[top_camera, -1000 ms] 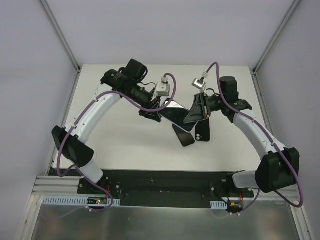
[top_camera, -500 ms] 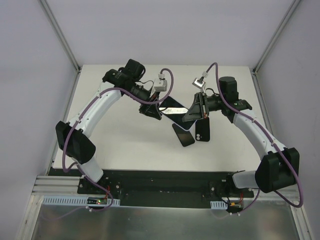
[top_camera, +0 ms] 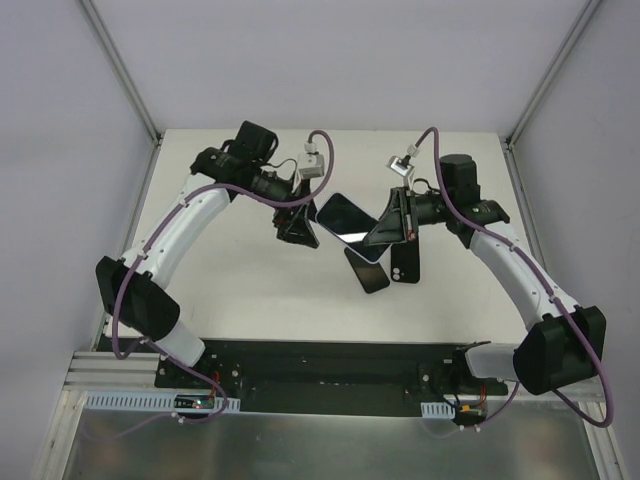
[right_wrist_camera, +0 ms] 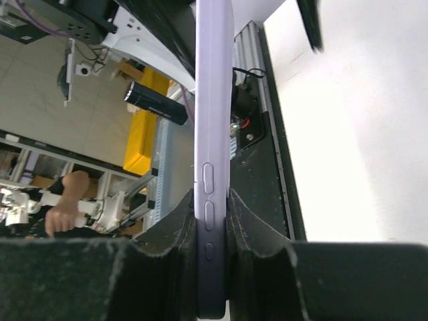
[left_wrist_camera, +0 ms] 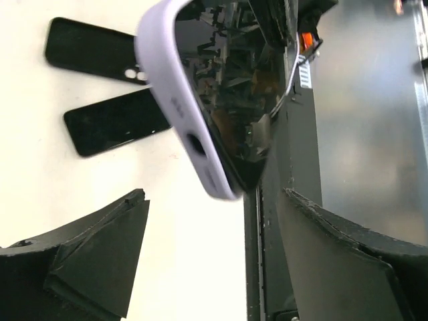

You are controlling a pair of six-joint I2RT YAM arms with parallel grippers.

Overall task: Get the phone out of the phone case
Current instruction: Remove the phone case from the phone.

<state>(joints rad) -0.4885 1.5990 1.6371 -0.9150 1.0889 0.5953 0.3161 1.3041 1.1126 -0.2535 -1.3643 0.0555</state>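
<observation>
A phone (top_camera: 343, 218) with a dark screen (left_wrist_camera: 234, 87) sits inside a lavender phone case (left_wrist_camera: 175, 100), held tilted above the table. My right gripper (top_camera: 388, 226) is shut on the case's right end, its fingers (right_wrist_camera: 179, 215) pressing both flat sides of the case (right_wrist_camera: 212, 100) near the side buttons. The right gripper (right_wrist_camera: 212, 204) shows the case edge-on. My left gripper (top_camera: 298, 228) stands open just left of the phone, jaws wide apart and touching nothing. In the left wrist view the case's corner hangs just beyond the left gripper (left_wrist_camera: 212, 224).
Two flat black things lie on the white table under the phone: a black slab (top_camera: 366, 268) and a black case with camera holes (top_camera: 405, 262), seen too as the slab (left_wrist_camera: 117, 122) and the case (left_wrist_camera: 93, 50). The black base rail (top_camera: 330, 365) runs along the near edge.
My left gripper has opened, let go of the phone's left end and drawn back to the left. The right gripper still holds the cased phone in the same place.
</observation>
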